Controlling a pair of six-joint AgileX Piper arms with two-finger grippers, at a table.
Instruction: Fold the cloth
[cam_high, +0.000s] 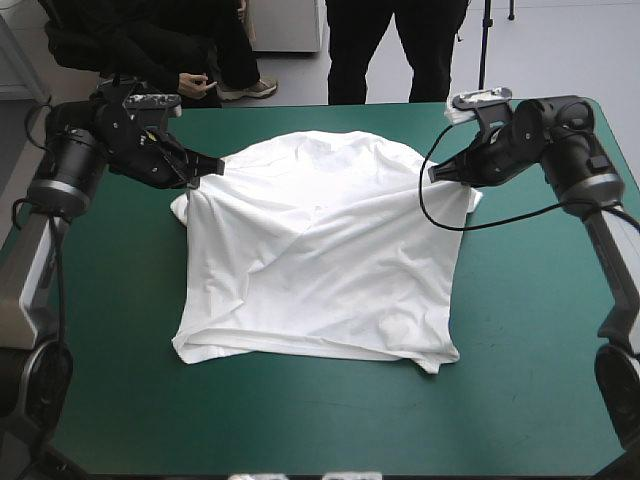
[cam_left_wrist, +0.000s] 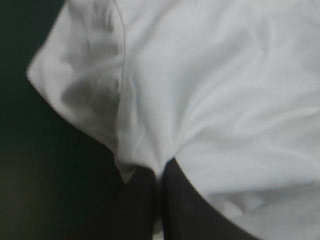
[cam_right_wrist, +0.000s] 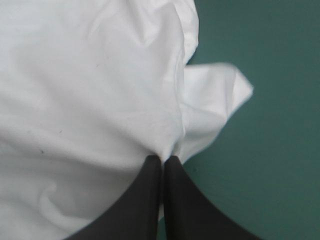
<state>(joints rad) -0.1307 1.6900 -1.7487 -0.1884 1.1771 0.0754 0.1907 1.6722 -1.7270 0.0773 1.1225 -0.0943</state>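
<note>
Cover (cam_high: 110, 330), teal-green, shows on every side of the spread T-shirt (cam_high: 320, 270), whose far corners left gripper (cam_high: 203, 171) and right gripper (cam_high: 433, 176) each pinch.

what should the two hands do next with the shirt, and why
Probably lift both together until the shirt hangs open off the table. The left hand and right hand are each shut on the shirt at its far side, and the rest lies spread flat on the table, so it must come up further to hang open.
</note>
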